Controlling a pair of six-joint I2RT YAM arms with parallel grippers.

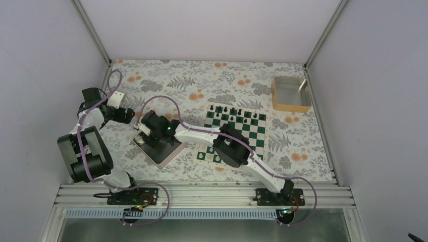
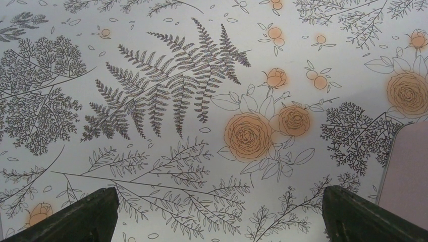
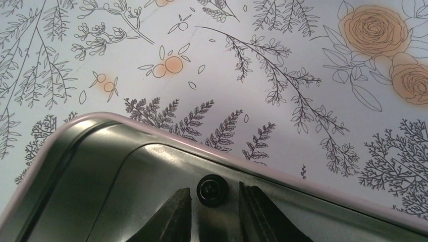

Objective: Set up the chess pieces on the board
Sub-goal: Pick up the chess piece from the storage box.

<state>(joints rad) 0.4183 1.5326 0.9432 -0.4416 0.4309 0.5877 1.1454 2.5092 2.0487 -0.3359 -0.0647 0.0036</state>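
One chess piece [image 3: 211, 190] in the metal tray [image 3: 101, 166], right gripper [image 3: 215, 197] narrow around it, grip unclear; left gripper [image 2: 220, 201] wide.

Tiny black pieces [image 1: 240, 112] on checkered board [image 1: 255, 136]

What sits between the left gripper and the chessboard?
In the top view, the metal tray lies between the left gripper and the board, with the right gripper over it.

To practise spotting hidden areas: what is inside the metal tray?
One black chess piece sits in the metal tray, between the fingers of the right tool. Tray floor beneath that tool is covered.
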